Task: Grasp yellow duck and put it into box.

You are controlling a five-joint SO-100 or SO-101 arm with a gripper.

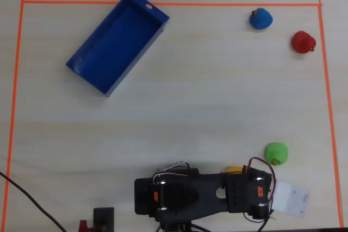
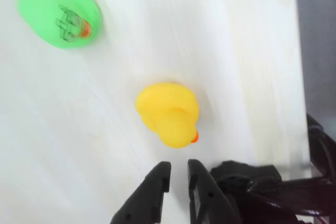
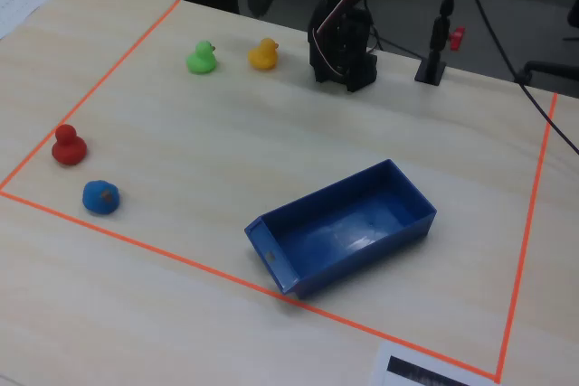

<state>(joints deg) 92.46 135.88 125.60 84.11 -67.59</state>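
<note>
In the wrist view, the green duck (image 2: 58, 14) sits upper left; the yellow duck (image 2: 168, 113), rounded, glossy, orange-beaked, rests on the pale desk (image 2: 252, 51) at center. Just below it, the black end effector (image 2: 178, 178) hangs empty, fingers barely apart. In the overhead view the blue box (image 1: 117, 42) lies upper left. No legible writing.

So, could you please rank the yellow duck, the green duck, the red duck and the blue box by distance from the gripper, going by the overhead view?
Measured from the gripper at the bottom of the overhead view:
1. yellow duck, tucked against the arm's top edge.
2. green duck, just up and right.
3. red duck, far up by the right tape line.
4. box, upper left, empty.
</note>
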